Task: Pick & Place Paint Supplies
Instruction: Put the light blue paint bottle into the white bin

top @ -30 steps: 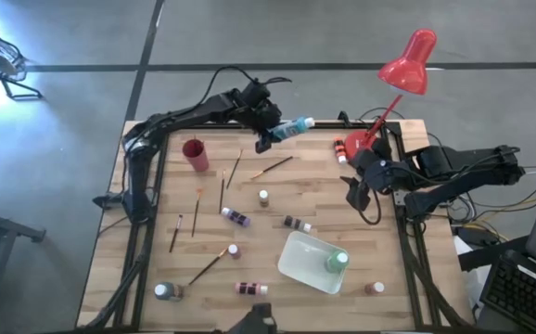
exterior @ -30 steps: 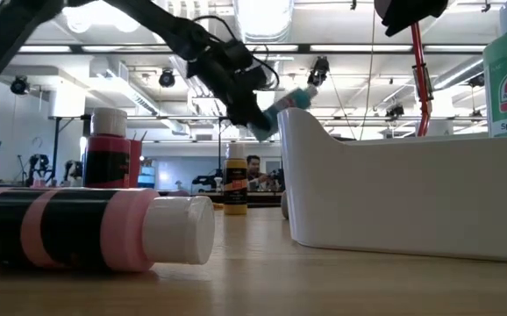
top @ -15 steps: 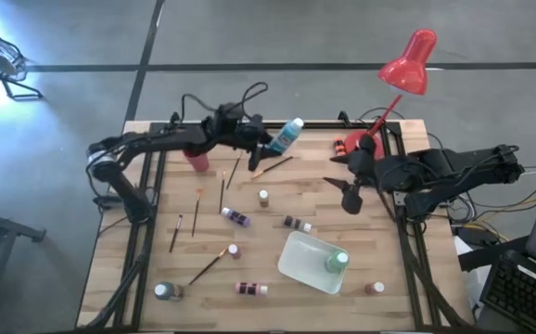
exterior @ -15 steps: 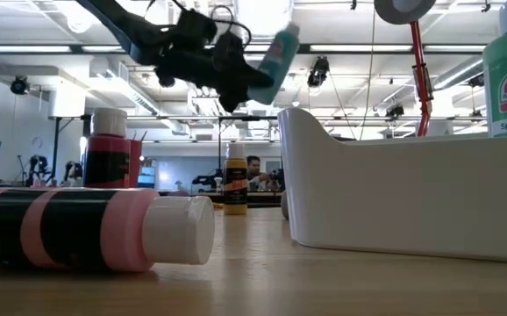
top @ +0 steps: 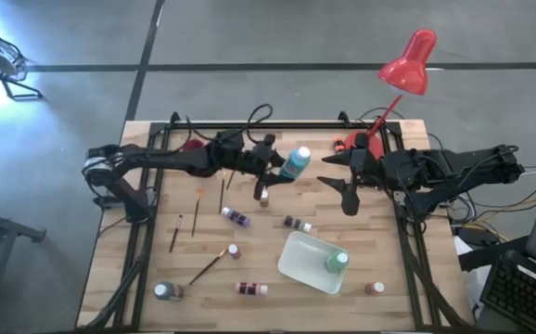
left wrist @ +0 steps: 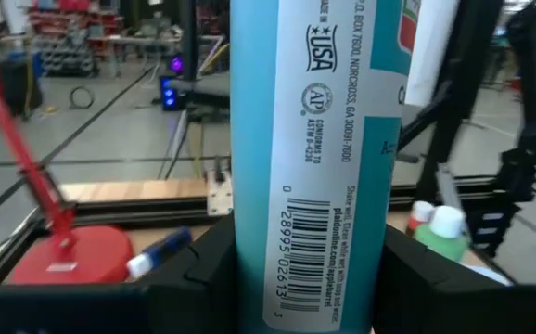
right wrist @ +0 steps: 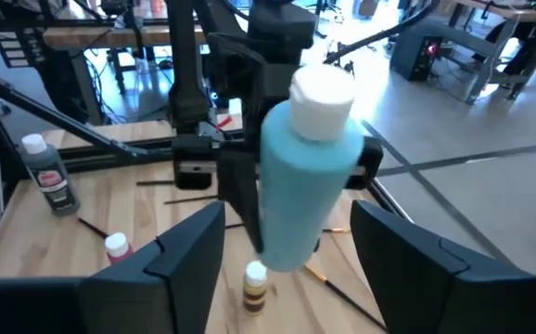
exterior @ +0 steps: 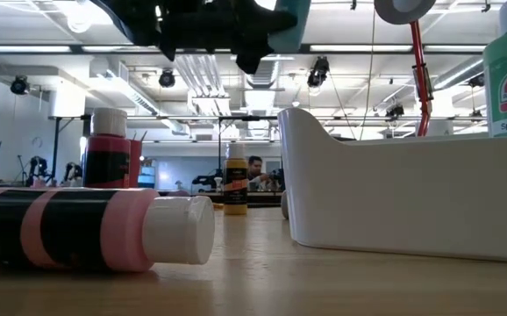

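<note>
- High view shows my left gripper [top: 275,165] stretched out over the middle of the table [top: 389,278], pinching a teal paint bottle [top: 296,163] held up off the wood.
- From my left wrist view, the teal bottle's body sits clamped between my two dark fingers [left wrist: 203,269], label and barcode facing the camera, so I judge the hold to be firm.
- My right gripper [top: 347,179] faces that bottle from the other side, just beside it; in my right wrist view its fingers [right wrist: 180,250] are spread wide, with nothing between them, and the white cap points toward them.
- I judge the step in hand to be a mid-air handover of the teal bottle, left to right, or else a carry toward the white tray [top: 296,267].
- That tray lies near the table's front edge and already holds a green bottle [top: 338,262].
- Next I would need to line the open right fingers around the bottle's body below the cap, close them, and only then loosen my left hold.
- Many supplies are still on the wood: a purple bottle [top: 236,218], a brown bottle [top: 296,224] and several paintbrushes [top: 222,194].
</note>
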